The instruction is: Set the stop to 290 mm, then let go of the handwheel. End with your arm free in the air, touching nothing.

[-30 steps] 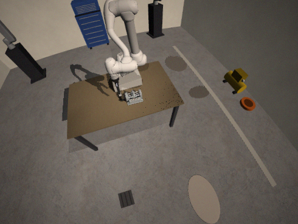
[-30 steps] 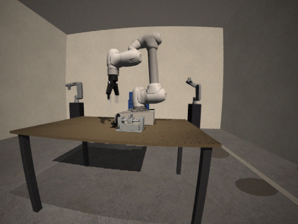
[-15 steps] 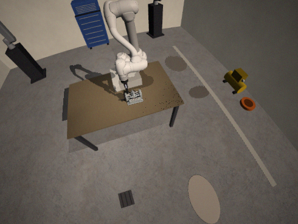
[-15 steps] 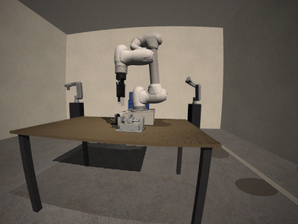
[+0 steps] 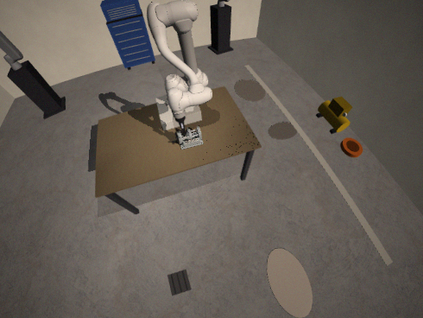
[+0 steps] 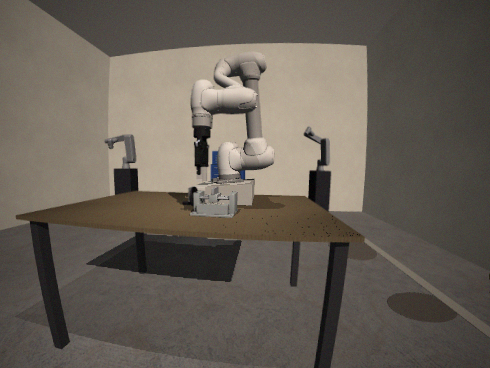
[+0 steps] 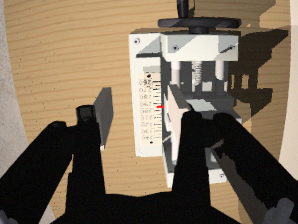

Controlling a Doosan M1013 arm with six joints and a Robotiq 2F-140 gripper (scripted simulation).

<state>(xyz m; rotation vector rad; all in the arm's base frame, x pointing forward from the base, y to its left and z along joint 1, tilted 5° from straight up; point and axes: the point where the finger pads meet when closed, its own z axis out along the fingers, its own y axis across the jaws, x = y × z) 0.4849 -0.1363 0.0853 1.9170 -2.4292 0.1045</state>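
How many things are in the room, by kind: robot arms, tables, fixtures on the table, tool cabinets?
Robot arms: 3, the white one over the table and two on black pedestals
Tables: 1
Fixtures on the table: 1, the handwheel stop fixture
Tool cabinets: 1, blue
Total: 6

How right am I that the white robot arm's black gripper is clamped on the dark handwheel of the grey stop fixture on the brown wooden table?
Not quite. The black gripper hangs above the grey stop fixture on the brown wooden table, holding nothing. The exterior view shows the gap, and the dark handwheel is untouched.
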